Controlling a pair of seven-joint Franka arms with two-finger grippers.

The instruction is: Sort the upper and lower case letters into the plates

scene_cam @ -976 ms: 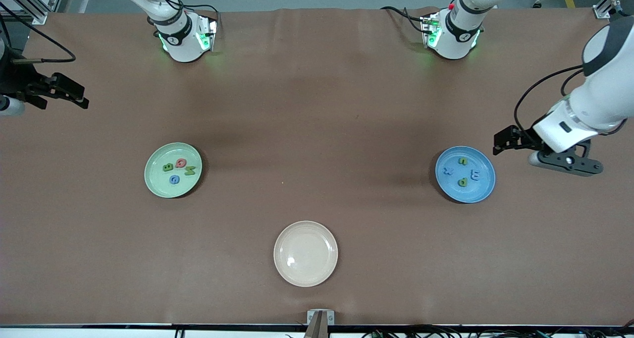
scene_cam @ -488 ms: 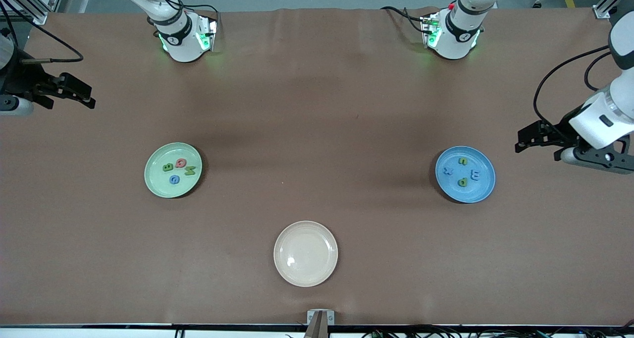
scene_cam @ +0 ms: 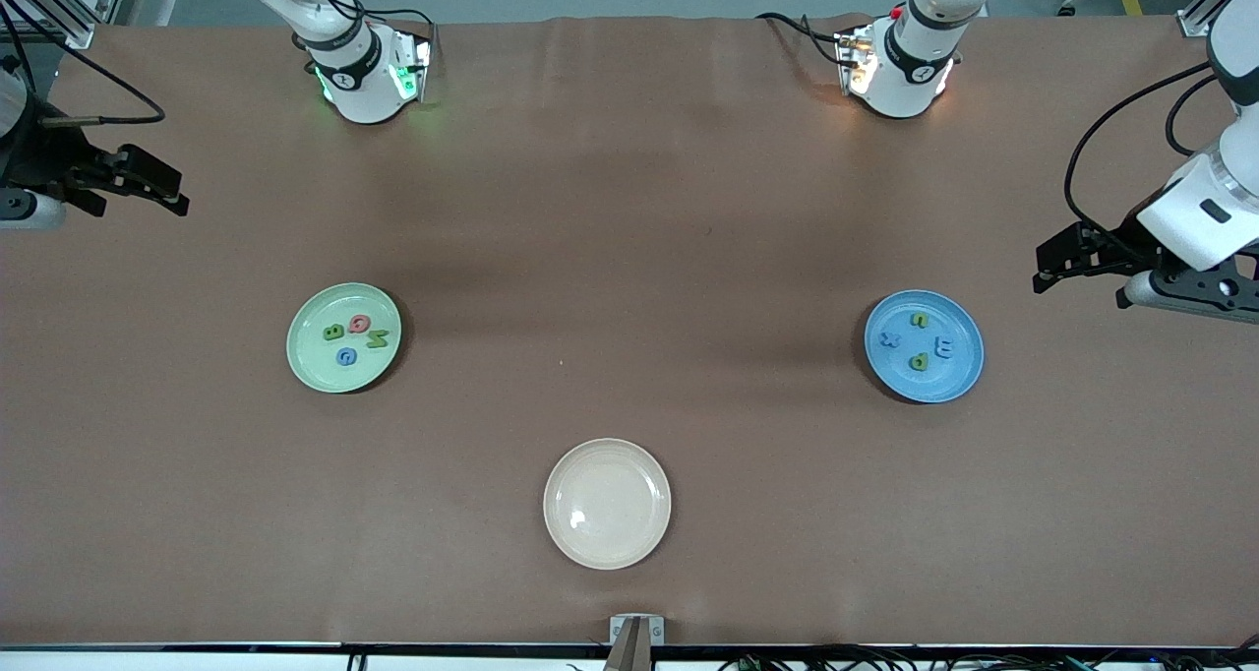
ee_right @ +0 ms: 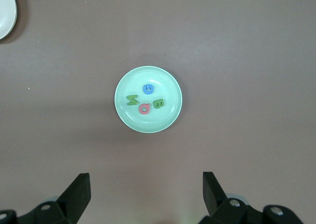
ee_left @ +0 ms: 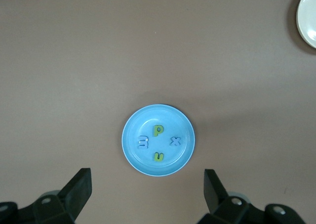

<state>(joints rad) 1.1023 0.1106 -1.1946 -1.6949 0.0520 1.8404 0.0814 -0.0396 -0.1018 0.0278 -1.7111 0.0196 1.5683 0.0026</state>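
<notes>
Left gripper [scene_cam: 1050, 275] withdrew from blue plate [scene_cam: 969, 381]; wrist views show both fingers spread, empty.

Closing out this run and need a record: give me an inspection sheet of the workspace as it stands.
Surface: brown table cover, bare between plates.
Job's things: green plate holds four letters; blue plate holds four letters.
Clutter: cream plate, nothing in it.
Hands: left hand open, above table's end near blue plate; right hand open, above the right arm's end.
Cables: black cables on both arms.
Surroundings: metal frame at corners.
</notes>
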